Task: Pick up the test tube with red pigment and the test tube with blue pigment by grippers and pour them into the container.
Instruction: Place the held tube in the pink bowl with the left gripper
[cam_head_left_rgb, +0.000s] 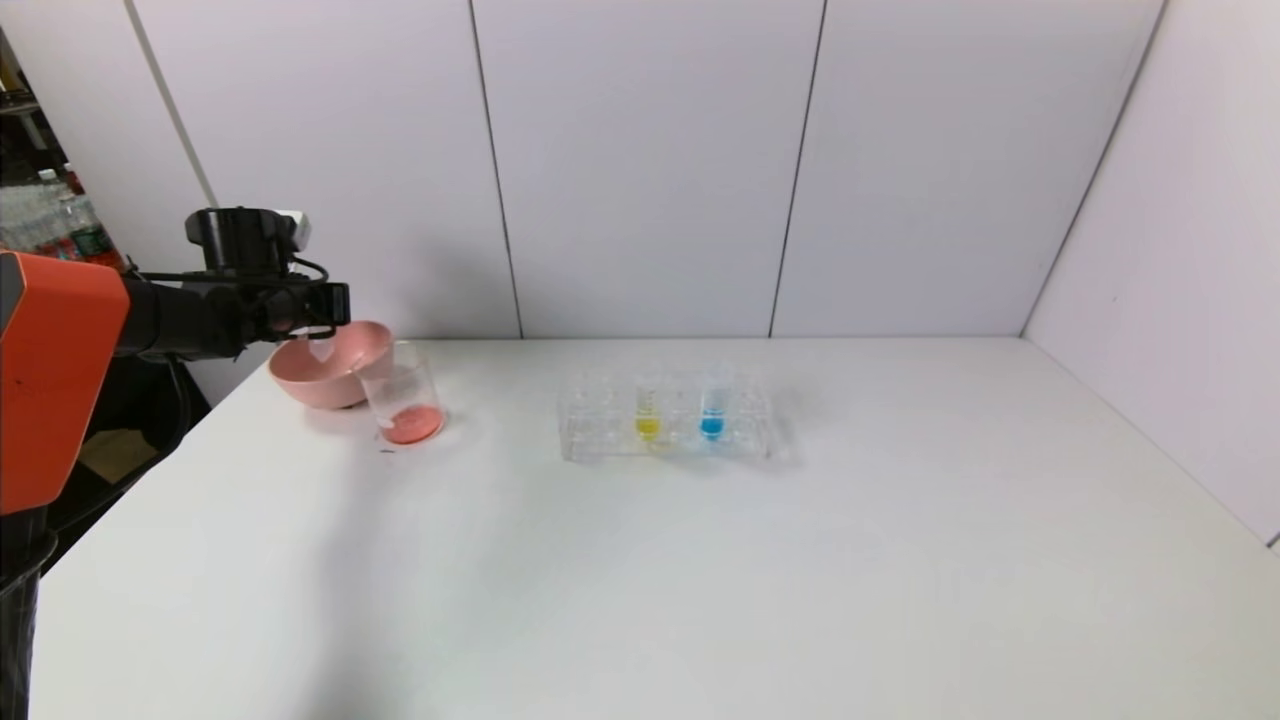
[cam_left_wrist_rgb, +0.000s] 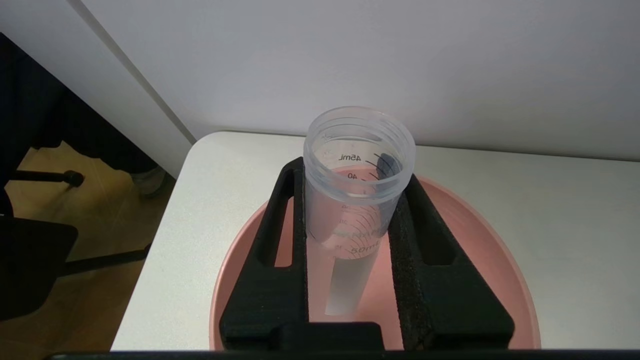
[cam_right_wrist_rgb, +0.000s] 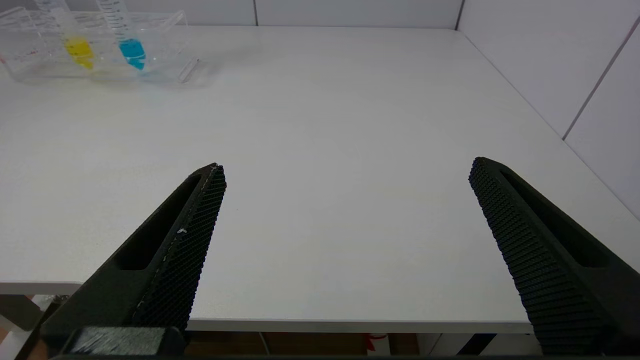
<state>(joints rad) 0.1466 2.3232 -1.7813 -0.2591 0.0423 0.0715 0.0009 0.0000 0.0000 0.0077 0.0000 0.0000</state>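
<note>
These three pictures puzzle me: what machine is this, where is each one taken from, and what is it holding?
It is a two-armed robot. One picture looks down from its head; the others come from cameras on each wrist. The left gripper is shut on an emptied clear test tube, held over a pink bowl. Beside the bowl stands a beaker with red liquid at its bottom. A clear rack holds a yellow-liquid tube and the test tube with blue pigment. The right gripper waits open near the white table edge.
</note>
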